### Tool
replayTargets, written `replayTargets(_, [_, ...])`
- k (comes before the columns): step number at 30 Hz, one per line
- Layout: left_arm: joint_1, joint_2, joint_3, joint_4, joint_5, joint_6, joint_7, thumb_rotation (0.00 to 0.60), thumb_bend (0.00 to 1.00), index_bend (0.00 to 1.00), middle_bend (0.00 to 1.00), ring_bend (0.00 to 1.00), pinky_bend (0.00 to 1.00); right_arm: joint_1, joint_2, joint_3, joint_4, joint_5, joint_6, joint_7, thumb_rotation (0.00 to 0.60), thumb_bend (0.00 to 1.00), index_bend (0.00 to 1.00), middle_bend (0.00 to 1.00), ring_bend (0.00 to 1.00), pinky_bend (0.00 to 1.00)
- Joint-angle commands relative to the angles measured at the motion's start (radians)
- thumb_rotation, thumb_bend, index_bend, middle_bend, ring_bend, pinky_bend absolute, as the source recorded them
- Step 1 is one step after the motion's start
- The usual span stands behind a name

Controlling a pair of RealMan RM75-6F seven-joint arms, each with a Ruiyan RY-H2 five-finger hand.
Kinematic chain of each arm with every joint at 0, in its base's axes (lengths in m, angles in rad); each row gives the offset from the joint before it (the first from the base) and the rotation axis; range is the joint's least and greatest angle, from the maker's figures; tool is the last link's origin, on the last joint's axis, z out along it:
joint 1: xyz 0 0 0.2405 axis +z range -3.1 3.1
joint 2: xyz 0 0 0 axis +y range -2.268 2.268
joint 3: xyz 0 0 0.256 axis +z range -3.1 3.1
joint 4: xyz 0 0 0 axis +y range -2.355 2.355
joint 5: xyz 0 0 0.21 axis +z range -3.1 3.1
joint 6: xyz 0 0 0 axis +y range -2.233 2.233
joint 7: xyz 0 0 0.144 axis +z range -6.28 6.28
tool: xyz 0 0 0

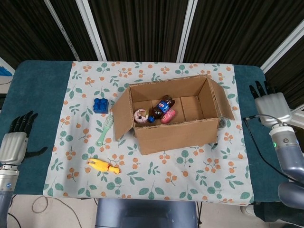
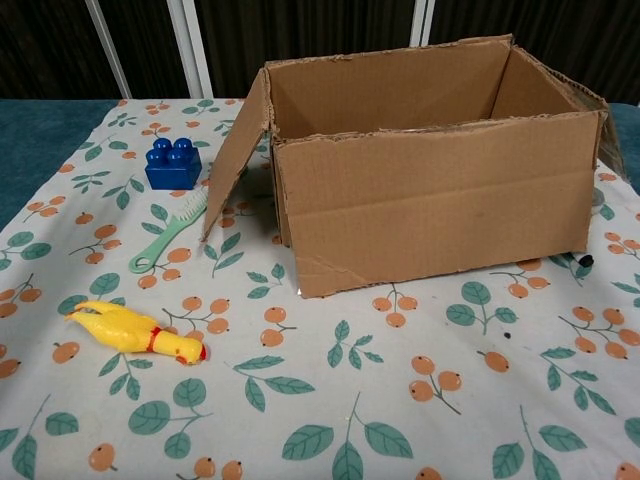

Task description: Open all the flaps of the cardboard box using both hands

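Apart from one cardboard box [image 1: 173, 114], left hand [image 1: 14, 142] resting and right hand [image 1: 270, 102] still moving, fingers released, grasping nothing.

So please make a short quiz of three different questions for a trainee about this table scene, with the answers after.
1. True or false: the right hand is touching the cardboard box.
2. Which object lies nearest the front edge of the table? A) blue block B) yellow rubber chicken C) green brush
3. Fill in: inside the box, the bottle lies between the pink object and the ____.

Key: 1 false, it is over the teal cloth, apart from the box; 2 B; 3 donut.
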Motion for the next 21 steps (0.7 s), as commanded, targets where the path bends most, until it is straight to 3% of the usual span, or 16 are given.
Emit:
replayTargets(1, [0.004, 0.003, 0.011, -0.004, 0.008, 0.009, 0.041, 0.600, 0.05, 0.00, 0.00, 0.00, 0.02, -0.249, -0.047, 0.063, -0.080, -0.122, 0.191, 0.299, 0.600, 0.23, 0.00, 0.00, 0.00, 0.20])
replayTargets(11, [0.029, 0.011, 0.042, -0.012, 0.020, 0.034, 0.127, 0.600, 0.03, 0.00, 0.00, 0.00, 0.00, -0.527, -0.138, 0.040, -0.049, -0.290, 0.389, 0.508, 0.600, 0.21, 0.00, 0.00, 0.00, 0.20])
replayTargets(15, [0.029, 0.004, 0.034, -0.008, 0.018, 0.040, 0.121, 0.600, 0.03, 0.00, 0.00, 0.00, 0.00, -0.600, -0.183, 0.028, 0.017, -0.354, 0.432, 0.512, 0.600, 0.21, 0.00, 0.00, 0.00, 0.20])
replayTargets(21, [0.028, -0.005, 0.033, -0.012, 0.027, 0.045, 0.115, 0.600, 0.03, 0.00, 0.00, 0.00, 0.00, -0.668, -0.260, 0.062, 0.160, -0.450, 0.485, 0.565, 0.600, 0.21, 0.00, 0.00, 0.00, 0.20])
